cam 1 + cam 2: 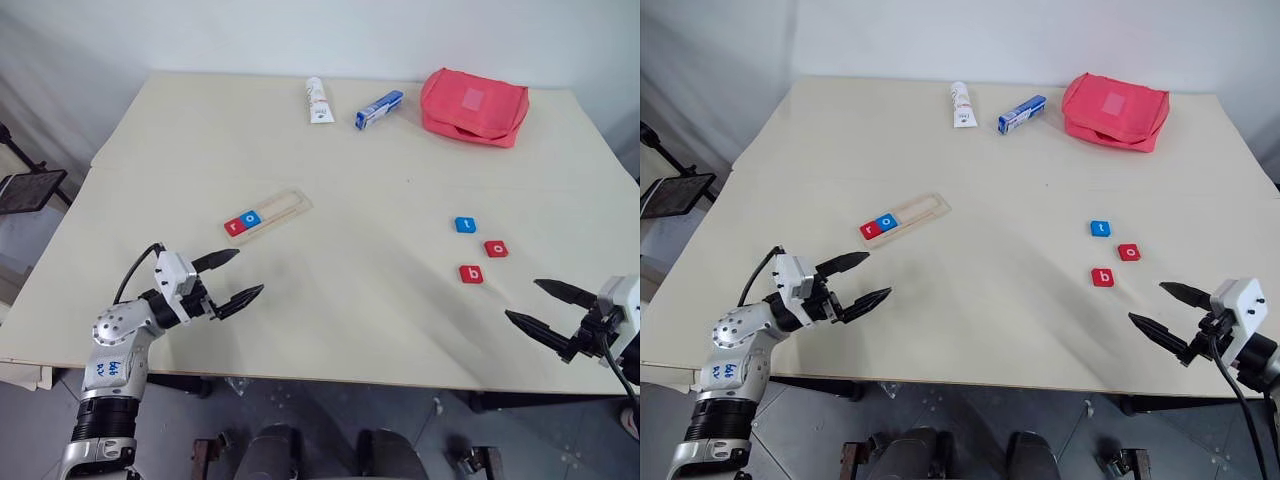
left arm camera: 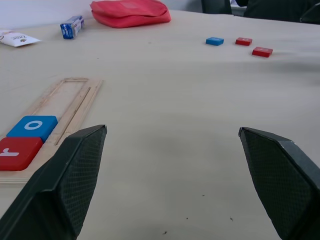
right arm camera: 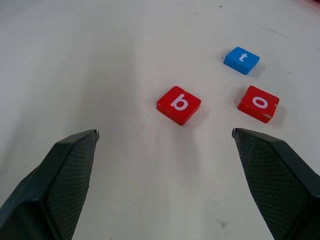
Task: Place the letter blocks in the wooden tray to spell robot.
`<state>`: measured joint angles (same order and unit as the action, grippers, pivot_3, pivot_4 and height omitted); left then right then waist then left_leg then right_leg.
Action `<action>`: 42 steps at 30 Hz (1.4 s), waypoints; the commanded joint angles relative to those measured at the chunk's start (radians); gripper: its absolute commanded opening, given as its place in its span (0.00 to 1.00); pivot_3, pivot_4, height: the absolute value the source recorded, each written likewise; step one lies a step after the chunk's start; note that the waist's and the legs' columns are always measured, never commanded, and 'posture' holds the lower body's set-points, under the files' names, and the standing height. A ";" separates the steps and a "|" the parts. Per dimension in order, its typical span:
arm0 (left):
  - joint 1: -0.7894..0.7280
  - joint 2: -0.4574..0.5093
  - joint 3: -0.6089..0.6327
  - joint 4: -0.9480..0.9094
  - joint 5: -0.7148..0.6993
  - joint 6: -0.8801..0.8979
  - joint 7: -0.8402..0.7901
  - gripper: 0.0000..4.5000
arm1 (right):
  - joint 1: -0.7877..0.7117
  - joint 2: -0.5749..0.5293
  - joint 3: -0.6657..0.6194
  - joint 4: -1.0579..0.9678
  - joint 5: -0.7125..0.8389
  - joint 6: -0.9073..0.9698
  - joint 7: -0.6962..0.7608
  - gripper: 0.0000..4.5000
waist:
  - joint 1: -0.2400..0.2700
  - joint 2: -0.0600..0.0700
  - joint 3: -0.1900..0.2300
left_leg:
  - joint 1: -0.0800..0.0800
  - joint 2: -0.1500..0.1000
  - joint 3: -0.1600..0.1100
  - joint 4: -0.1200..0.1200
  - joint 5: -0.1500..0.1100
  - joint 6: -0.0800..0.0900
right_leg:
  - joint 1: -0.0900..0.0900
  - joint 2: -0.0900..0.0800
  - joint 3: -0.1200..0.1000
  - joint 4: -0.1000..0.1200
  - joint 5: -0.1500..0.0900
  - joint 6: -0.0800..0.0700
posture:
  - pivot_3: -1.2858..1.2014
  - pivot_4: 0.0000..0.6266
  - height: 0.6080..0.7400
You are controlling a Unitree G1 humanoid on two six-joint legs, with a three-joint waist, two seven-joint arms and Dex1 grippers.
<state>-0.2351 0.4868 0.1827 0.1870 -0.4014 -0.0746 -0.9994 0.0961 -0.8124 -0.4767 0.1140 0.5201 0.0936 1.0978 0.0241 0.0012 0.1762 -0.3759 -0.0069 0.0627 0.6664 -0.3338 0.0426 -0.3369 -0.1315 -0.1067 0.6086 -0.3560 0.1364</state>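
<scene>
— Where are the tiles?

— The wooden tray (image 1: 268, 215) lies slantwise left of the table's (image 1: 330, 300) middle, with the red r (image 1: 234, 226) at its near end and the blue o (image 1: 250, 218) touching it. The blue t (image 1: 465, 225), red o (image 1: 496, 249) and red b (image 1: 471, 274) lie loose toward the right edge.

— And the pincers?

— The left gripper (image 1: 228, 277) is near the front-left edge, fingers spread, holding nothing. The right gripper (image 1: 549, 309) is at the front-right corner, equally wide, empty.
</scene>
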 commanded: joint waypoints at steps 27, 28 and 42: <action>-0.108 0.215 -0.006 -0.012 0.080 0.250 0.124 1.00 | -0.177 -0.006 0.097 -0.146 -0.001 0.053 -0.031 0.99 | 0.002 0.000 0.000 | 0.000 -0.001 -0.001 0.001 0.000 0.000 | -0.001 0.000 0.000 0.004 0.000 0.000 | 0.52 0.24 1.00; -0.156 0.220 -0.027 0.034 0.096 0.268 0.115 1.00 | -0.180 -0.005 0.103 -0.168 0.004 0.060 -0.035 0.99 | 0.002 0.000 0.000 | 0.000 -0.001 -0.001 0.001 0.000 0.000 | -0.001 0.000 -0.001 0.004 0.000 0.000 | 0.52 0.24 1.00; -0.592 0.149 -0.158 0.602 0.259 0.161 0.083 1.00 | -0.119 0.033 0.098 -0.332 0.020 0.097 -0.099 0.99 | 0.000 -0.004 0.002 | 0.000 -0.001 -0.001 0.002 0.000 0.000 | -0.005 0.000 -0.005 0.013 0.000 0.000 | 0.52 0.24 1.00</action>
<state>-0.8001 0.6312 0.0200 0.7570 -0.1542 0.1156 -0.9185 -0.0288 -0.7830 -0.3544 -0.1796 0.5202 0.1947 1.0083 0.0244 -0.0023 0.1783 -0.3762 -0.0084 0.0617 0.6684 -0.3341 0.0429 -0.3423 -0.1320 -0.1123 0.6215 -0.3560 0.1365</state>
